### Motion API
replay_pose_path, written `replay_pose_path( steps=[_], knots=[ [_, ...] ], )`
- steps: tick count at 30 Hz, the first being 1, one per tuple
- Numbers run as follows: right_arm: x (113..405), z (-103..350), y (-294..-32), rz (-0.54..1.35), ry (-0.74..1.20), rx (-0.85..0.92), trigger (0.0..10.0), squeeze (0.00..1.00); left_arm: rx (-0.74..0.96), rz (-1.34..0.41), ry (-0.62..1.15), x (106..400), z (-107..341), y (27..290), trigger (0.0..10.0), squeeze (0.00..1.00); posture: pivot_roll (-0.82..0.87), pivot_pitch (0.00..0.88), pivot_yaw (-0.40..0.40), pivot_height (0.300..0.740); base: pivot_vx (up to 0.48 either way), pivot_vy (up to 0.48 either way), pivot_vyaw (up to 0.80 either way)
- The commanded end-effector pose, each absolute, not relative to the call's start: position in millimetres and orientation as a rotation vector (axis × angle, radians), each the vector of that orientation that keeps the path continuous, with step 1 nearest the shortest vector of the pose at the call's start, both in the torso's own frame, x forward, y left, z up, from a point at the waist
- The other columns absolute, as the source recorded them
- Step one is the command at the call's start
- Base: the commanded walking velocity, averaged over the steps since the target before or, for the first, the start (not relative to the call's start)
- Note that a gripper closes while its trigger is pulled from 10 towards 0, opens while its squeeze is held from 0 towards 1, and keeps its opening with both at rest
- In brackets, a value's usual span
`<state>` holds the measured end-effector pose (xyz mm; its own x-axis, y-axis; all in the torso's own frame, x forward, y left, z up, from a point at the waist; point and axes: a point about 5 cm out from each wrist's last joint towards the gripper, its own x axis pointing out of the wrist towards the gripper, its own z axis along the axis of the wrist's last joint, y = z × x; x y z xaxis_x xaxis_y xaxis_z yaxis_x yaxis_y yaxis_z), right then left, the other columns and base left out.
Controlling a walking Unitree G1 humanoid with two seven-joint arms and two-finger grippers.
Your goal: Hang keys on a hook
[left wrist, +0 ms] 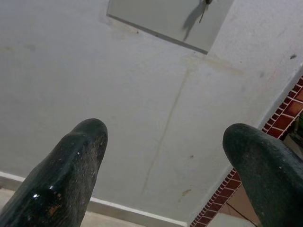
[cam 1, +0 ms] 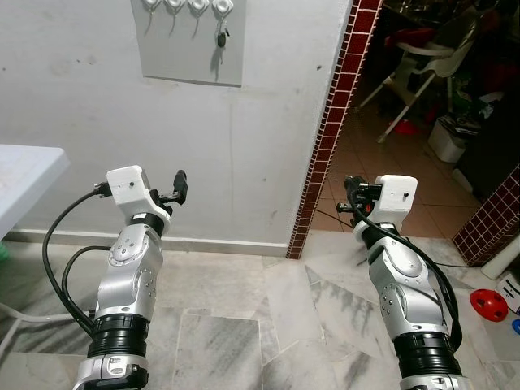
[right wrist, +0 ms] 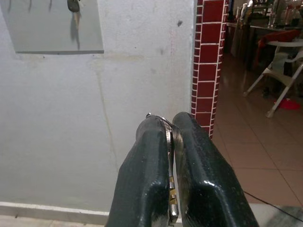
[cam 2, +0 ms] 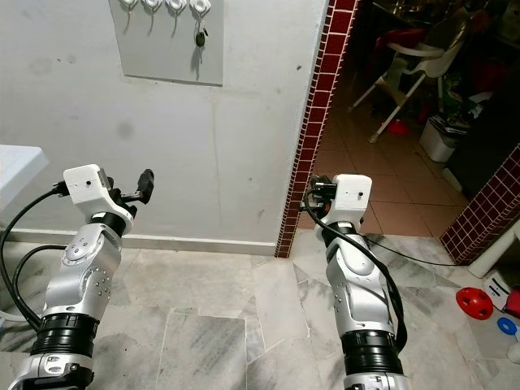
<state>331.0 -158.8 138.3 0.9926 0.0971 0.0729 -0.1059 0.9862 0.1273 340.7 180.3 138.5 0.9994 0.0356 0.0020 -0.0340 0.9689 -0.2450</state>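
Note:
A grey panel (cam 1: pixel 191 58) on the white wall carries a row of white hooks (cam 1: pixel 198 6). One dark key (cam 1: pixel 220 38) hangs from the rightmost hook. My right gripper (right wrist: pixel 171 124) is raised in front of the brick pillar, well below and to the right of the panel. It is shut on a metal key ring (right wrist: pixel 168 142), with a brass bit showing between the fingers lower down. My left gripper (cam 1: pixel 180 185) is held up at the same height facing the wall, open, nothing between its fingers (left wrist: pixel 75 156).
A white table (cam 1: pixel 24 175) juts in at the left. A red-tiled pillar (cam 1: pixel 333 122) edges a doorway to a tiled room with a white high chair (cam 1: pixel 422 69). A red ball (cam 1: pixel 487 305) and a cable lie on the floor at the right.

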Motion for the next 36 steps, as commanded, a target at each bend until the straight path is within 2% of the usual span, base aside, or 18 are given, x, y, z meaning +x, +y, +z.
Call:
replay_pose_path(
  steps=[1,8,36],
  knots=[
    [331.1,144.8,-159.7,0.106,-0.087,0.129,10.0,0.0,-0.262,0.024,-0.001,341.0,138.8,181.7,10.0,0.0,-0.02,0.0,-0.057,0.74,0.0,0.0,0.0],
    [331.0,144.4,-158.8,0.114,-0.082,0.134,10.0,0.0,-0.282,0.005,-0.011,340.0,140.2,182.1,10.0,0.0,-0.02,0.0,-0.058,0.74,0.126,0.0,0.0],
    [331.3,144.0,-157.0,0.128,-0.074,0.127,10.0,0.0,-0.304,0.006,-0.007,340.0,139.6,182.9,10.0,0.0,-0.02,0.0,-0.065,0.74,0.402,0.0,0.0]
  ],
)
